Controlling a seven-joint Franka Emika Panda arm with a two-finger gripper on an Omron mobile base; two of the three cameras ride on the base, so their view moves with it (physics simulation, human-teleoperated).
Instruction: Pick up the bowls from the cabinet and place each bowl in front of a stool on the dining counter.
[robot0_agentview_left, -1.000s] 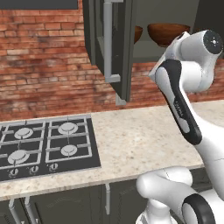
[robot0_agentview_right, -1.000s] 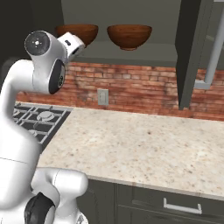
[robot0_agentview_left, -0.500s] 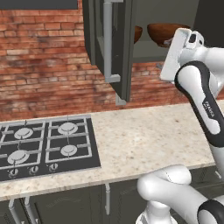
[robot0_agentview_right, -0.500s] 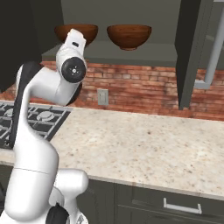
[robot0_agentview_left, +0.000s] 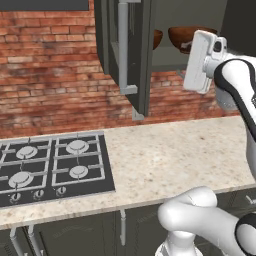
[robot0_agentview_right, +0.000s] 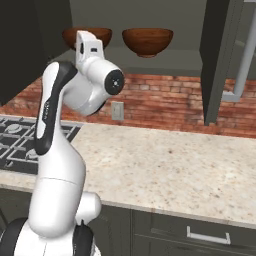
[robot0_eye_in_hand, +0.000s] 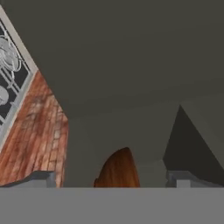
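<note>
Two dark reddish-brown bowls stand on the grey shelf of the open cabinet (robot0_agentview_right: 175, 57). In the right base view one bowl (robot0_agentview_right: 148, 41) shows whole, and the other bowl (robot0_agentview_right: 69, 36) is partly behind my white hand (robot0_agentview_right: 89, 47). From the left base view, one bowl (robot0_agentview_left: 158, 38) peeks past the cabinet door (robot0_agentview_left: 142, 55), while my hand (robot0_agentview_left: 201, 61) covers part of the other bowl (robot0_agentview_left: 181, 37). In the hand view my gripper (robot0_eye_in_hand: 111, 180) is open, and a bowl (robot0_eye_in_hand: 118, 168) lies ahead between the fingertips (robot0_eye_in_hand: 40, 178), apart from them.
The open door's long silver handle (robot0_agentview_left: 123, 47) hangs over the beige worktop (robot0_agentview_left: 175, 150). A black gas hob (robot0_agentview_left: 50, 167) sits at the left. The other open door (robot0_agentview_right: 218, 60) stands at the right. Behind is a brick wall (robot0_agentview_right: 165, 100) with an outlet (robot0_agentview_right: 117, 110).
My arm has swung the hand up and round to face the cabinet shelf, level with the bowls. The jaws have stayed open. The bowls have not moved.
</note>
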